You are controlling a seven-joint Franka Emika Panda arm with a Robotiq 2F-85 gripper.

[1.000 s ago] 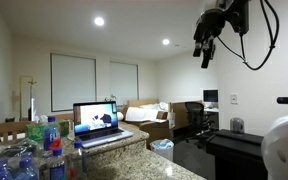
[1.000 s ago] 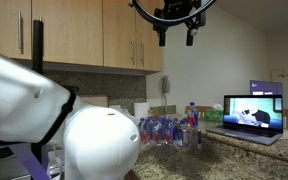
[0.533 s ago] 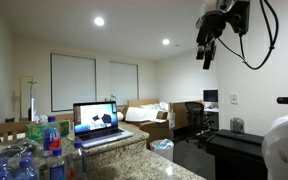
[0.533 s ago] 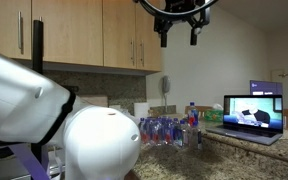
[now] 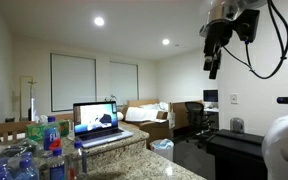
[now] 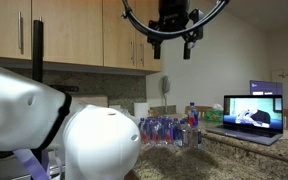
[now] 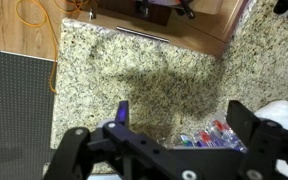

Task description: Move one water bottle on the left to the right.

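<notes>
- While ceiling lights (image 5: 99, 21) glow, a speckled granite counter (image 7: 134, 80) runs beneath wooden cabinets (image 6: 84, 35) and carries an open laptop (image 6: 252, 112).
- The arm (image 5: 246, 22) hangs high above the counter, its claw (image 6: 171, 50) pointing down, fingers spread wide, gripping nothing.
- The water bottles (image 6: 166, 131) stand clustered beside the laptop, far below the claw.

The pincer (image 6: 171, 52) has dropped lower and shifted sideways.
</notes>
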